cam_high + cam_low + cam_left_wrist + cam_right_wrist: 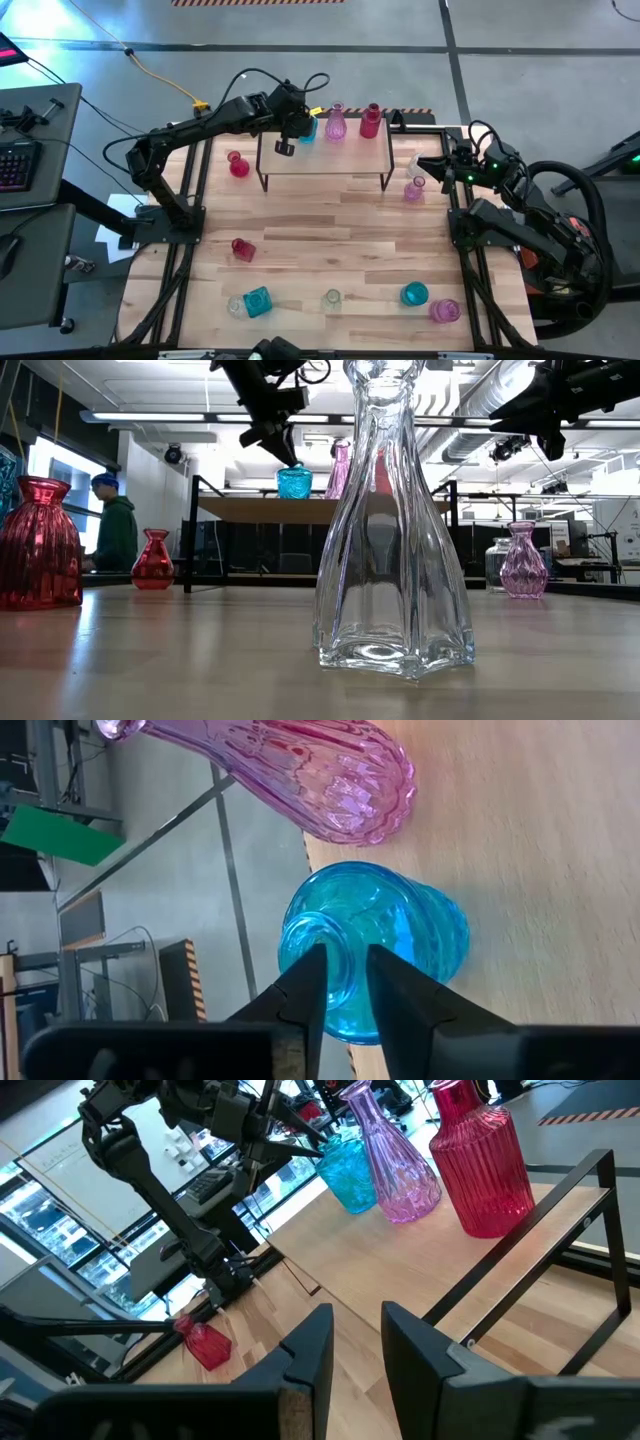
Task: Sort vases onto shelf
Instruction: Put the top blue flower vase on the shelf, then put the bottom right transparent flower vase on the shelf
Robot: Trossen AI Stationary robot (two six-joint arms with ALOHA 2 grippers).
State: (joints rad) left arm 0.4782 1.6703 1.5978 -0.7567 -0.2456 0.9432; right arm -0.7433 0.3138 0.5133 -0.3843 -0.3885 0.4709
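Now my left gripper (345, 982) hovers at the neck of the blue vase (307, 127) on the far left of the shelf (325, 158), my fingers (305, 988) slightly parted around the rim, loosened and not squeezing it; beside it to the right stand a pink vase (336, 122) and a red vase (371, 121). My right gripper (436, 166) waits off the shelf's right end holding nothing, fingers a little apart; other vases lie scattered on the table (320, 250), among them a clear vase (392, 520) near the front.
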